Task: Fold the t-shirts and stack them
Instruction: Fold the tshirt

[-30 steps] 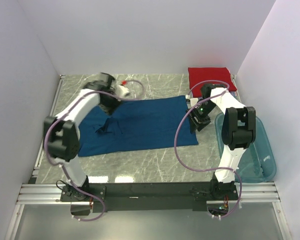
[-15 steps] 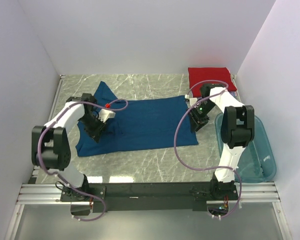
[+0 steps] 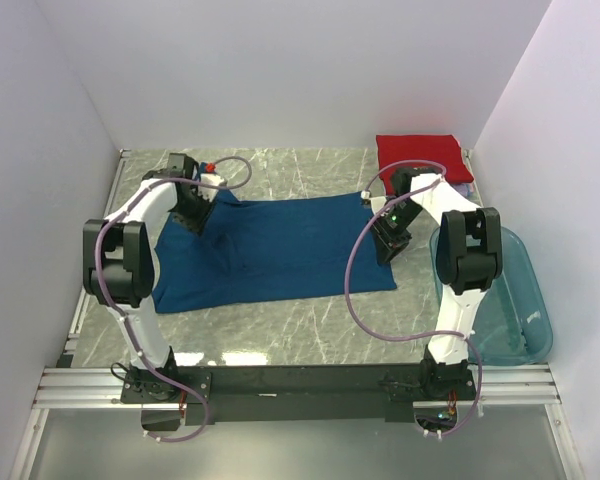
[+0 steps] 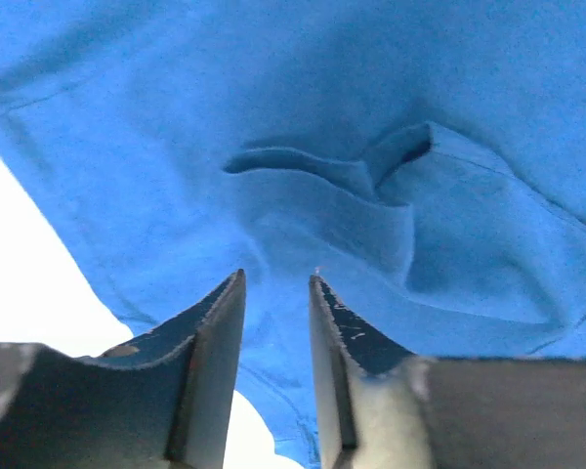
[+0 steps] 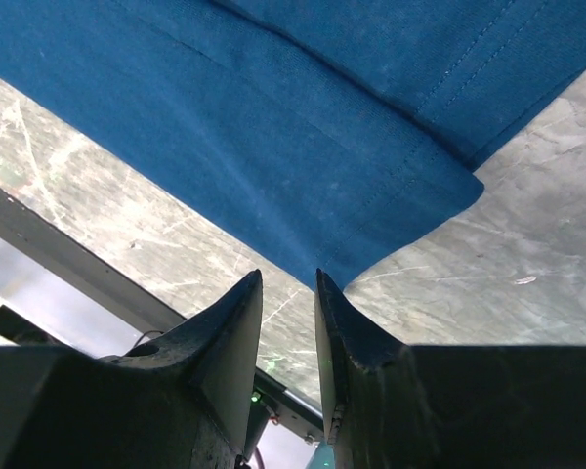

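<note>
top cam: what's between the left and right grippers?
Only the dark blue t-shirt, spread out, fills the stretch from left gripper to right gripper; seen in the top external view.

Blue tee [image 3: 280, 250] spread, red tee [image 3: 420, 155] seemingly folded

This is a robot test cell in a lab. Plain white panels [image 3: 280, 70] close off the space beyond the left gripper [image 4: 276, 283] and right gripper [image 5: 289, 278] and on their outer sides. The marble-look table [image 3: 310, 320] beneath them ends, behind them, in an aluminium rail [image 3: 70, 390]. The arm bases [image 3: 445, 380] are bolted there, and purple cables [image 3: 350, 290] loop up toward each gripper.
</note>
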Controlling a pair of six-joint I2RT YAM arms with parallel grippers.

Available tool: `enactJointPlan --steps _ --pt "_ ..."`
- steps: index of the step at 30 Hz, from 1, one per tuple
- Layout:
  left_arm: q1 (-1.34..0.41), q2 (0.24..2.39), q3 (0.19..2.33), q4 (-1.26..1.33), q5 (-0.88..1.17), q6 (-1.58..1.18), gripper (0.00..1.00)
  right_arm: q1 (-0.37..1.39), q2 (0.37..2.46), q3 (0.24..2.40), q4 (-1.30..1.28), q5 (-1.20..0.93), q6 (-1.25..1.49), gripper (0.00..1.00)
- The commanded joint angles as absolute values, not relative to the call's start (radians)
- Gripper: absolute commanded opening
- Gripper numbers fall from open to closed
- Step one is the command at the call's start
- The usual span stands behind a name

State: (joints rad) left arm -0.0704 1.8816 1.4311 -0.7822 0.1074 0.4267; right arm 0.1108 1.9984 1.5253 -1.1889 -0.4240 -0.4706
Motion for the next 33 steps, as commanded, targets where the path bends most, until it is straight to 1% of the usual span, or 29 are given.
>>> enactJointPlan --steps 1,7,11,16,20,28,30,31,33 --pt "-0.054 1.826 1.434 -0.735 0.069 0.400 0.39 0.120 1.976 1.532 -1.175 -0.407 -0.491 0.35" --pt "-0.006 1.674 1.290 -0.862 0.216 0.445 0.40 0.140 1.973 1.491 -1.144 -0.374 -0.496 0.35" --pt "0.026 1.625 1.142 -0.890 0.218 0.480 0.42 0.161 1.993 1.450 -1.086 -0.293 -0.492 0.35" --pt "0.066 1.640 1.065 -0.877 0.212 0.497 0.43 0.181 2.006 1.385 -1.052 -0.187 -0.505 0.35" --pt "0.093 1.654 0.993 -0.862 0.193 0.532 0.42 0.201 1.980 1.322 -1.052 -0.149 -0.512 0.34" --pt "0.153 1.615 0.902 -0.900 0.166 0.627 0.41 0.256 1.890 1.197 -1.086 -0.167 -0.528 0.34" --pt "0.166 1.594 0.891 -0.933 0.161 0.643 0.41 0.261 1.862 1.195 -1.110 -0.207 -0.541 0.35" --pt "0.167 1.579 0.900 -0.946 0.166 0.659 0.41 0.258 1.856 1.219 -1.146 -0.244 -0.546 0.36" --pt "0.178 1.562 0.942 -0.997 0.225 0.669 0.43 0.236 1.836 1.270 -1.189 -0.352 -0.558 0.44"
